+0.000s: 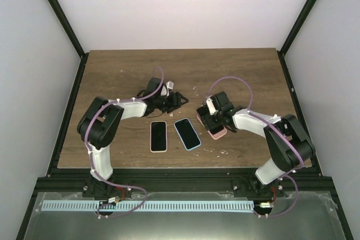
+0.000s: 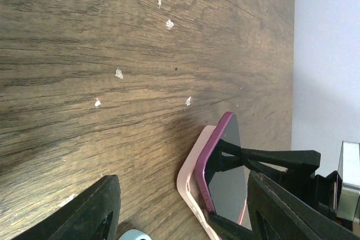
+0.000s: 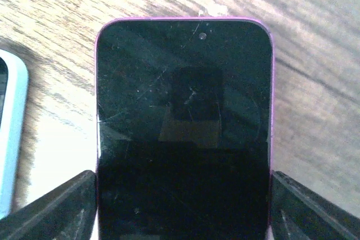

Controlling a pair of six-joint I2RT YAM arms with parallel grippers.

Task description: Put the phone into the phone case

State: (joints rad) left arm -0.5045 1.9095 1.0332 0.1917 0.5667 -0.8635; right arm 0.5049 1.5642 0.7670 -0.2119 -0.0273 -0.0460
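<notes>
A purple phone (image 3: 183,127) with a dark screen sits between my right gripper's (image 3: 183,212) fingers (image 3: 62,206), which are opening at its long edges. In the left wrist view the phone (image 2: 225,167) is tilted, its lower end resting in a pale pink case (image 2: 190,179) that lies on the table. In the top view the right gripper (image 1: 212,120) is over the pink case (image 1: 218,133) at the right. My left gripper (image 1: 179,99) is open and empty, a little to the left of the phone, pointing towards it.
A phone in a pink case (image 1: 158,136) and a phone in a light blue case (image 1: 187,134) lie side by side at the table's front middle. The blue case's edge shows in the right wrist view (image 3: 8,133). Small white flecks (image 2: 118,73) dot the wooden table (image 1: 236,71).
</notes>
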